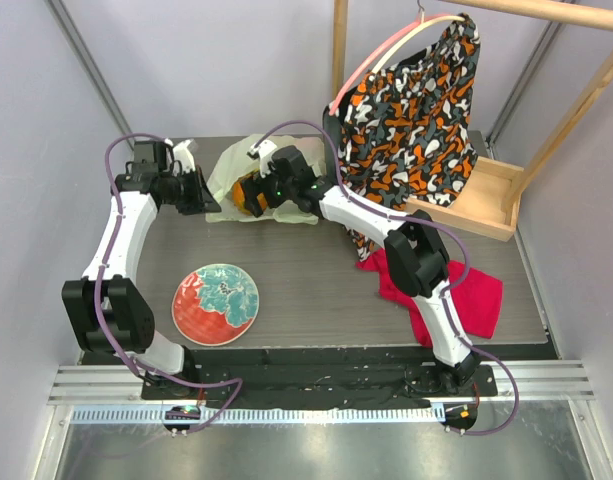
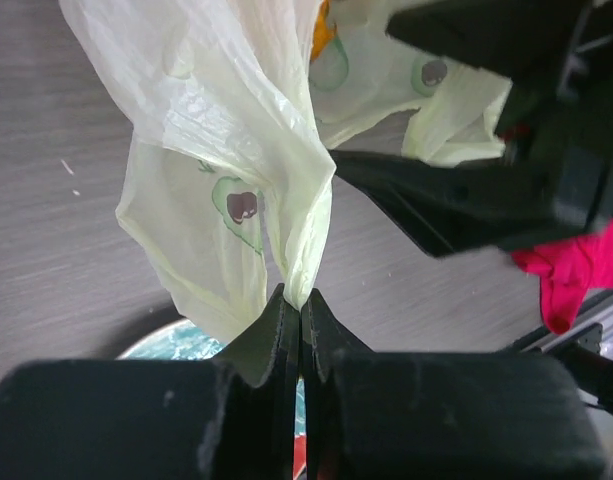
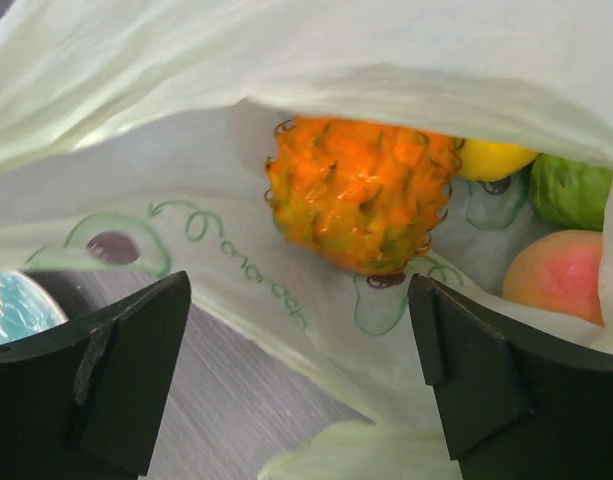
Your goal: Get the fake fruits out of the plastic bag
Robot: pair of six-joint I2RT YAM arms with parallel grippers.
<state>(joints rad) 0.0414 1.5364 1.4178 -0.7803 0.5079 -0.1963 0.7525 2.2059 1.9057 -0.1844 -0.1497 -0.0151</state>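
Note:
The pale yellow-green plastic bag (image 1: 229, 172) lies at the back middle of the table. My left gripper (image 2: 301, 305) is shut on a pinched fold of the bag (image 2: 236, 130) and holds it up. My right gripper (image 3: 296, 330) is open at the bag's mouth (image 3: 286, 80), empty. Inside the bag I see the orange spiky fruit (image 3: 361, 190), a yellow fruit (image 3: 494, 158), a green round fruit (image 3: 571, 190) and a pink-orange peach (image 3: 556, 275). In the top view the right gripper (image 1: 268, 190) covers most of the fruits; some orange (image 1: 248, 192) shows.
A red-and-teal plate (image 1: 216, 303) lies at the front left. A red cloth (image 1: 456, 295) lies at the right. A patterned garment (image 1: 411, 100) hangs from a wooden rack (image 1: 486, 195) at the back right.

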